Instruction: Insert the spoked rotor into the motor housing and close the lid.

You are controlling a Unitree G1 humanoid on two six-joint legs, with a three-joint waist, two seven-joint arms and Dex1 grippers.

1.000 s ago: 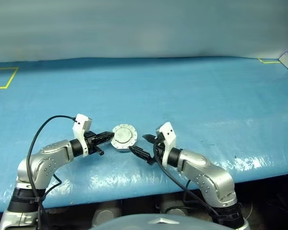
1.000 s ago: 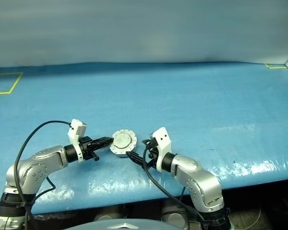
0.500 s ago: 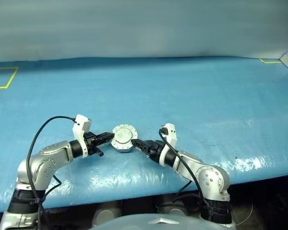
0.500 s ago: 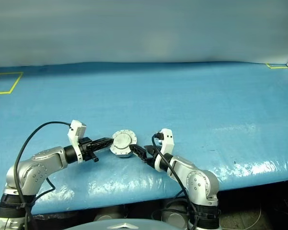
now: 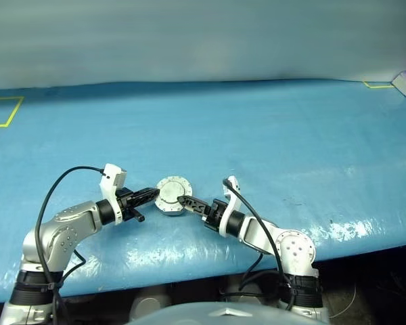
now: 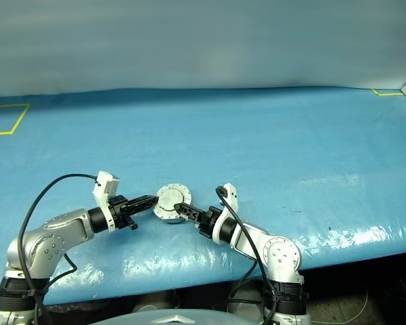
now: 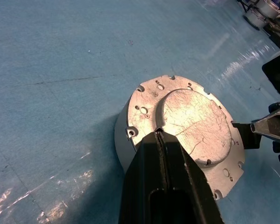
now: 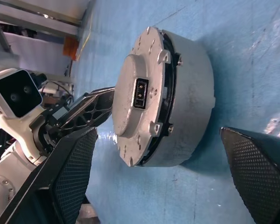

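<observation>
Right gripper (image 6: 179,207) jaws spread wide, holding nothing, one finger on each side of the motor housing (image 8: 186,102) on the blue table (image 5: 271,135). Left gripper (image 5: 154,193) pinched shut, empty, tip resting on the lid (image 7: 186,121) rim. Lid looks down, thin gap visible at the seam. I judge we're at closing; next I press it fully flush.

The motor housing (image 5: 173,196) sits on the tabletop (image 5: 271,135) near its front edge, the lid (image 7: 189,123) down on top. The left pincer (image 5: 153,193) lies just to its left (tips at the rim), the right pincer (image 5: 186,202) just to its right.
</observation>
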